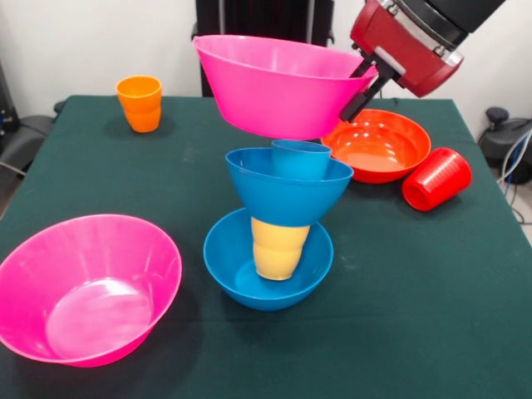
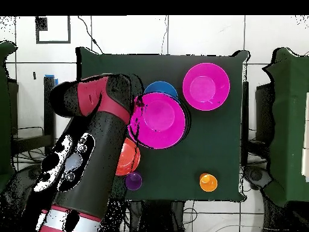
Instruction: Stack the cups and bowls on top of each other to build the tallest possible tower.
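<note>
Black gripper point(image 1: 359, 90) clamped on rim of large glossy pink plastic bowl point(image 1: 278, 83), held tilted above tower point(image 1: 278, 224) near table centre. Tower: blue plastic bowl point(image 1: 237, 266) holds upright yellow cup point(image 1: 278, 249); second blue bowl point(image 1: 287, 195) on it holds light blue cup point(image 1: 301, 158). Second pink bowl point(image 1: 87, 287) empty, near table corner. Orange-red bowl point(image 1: 378, 145) empty. Red cup point(image 1: 436, 179) on side beside it. Orange cup point(image 1: 140, 102) upright near opposite edge.

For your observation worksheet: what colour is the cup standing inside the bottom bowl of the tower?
Yellow. The cup stands in the bottom blue bowl, seen best in the front view.
</note>
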Robot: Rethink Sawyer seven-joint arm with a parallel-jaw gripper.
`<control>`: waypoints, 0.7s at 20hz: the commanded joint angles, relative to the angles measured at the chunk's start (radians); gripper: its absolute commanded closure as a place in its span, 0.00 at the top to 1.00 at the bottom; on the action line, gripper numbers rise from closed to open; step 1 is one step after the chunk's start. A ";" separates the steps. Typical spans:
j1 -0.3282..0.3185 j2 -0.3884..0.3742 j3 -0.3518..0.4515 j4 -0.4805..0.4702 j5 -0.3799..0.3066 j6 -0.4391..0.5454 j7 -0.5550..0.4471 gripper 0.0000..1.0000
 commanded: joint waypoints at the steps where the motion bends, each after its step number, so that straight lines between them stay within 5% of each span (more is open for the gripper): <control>1: 0.023 0.011 0.013 0.007 0.012 -0.074 0.245 0.00; 14: 0.039 0.004 0.033 0.050 0.053 -0.106 0.281 0.00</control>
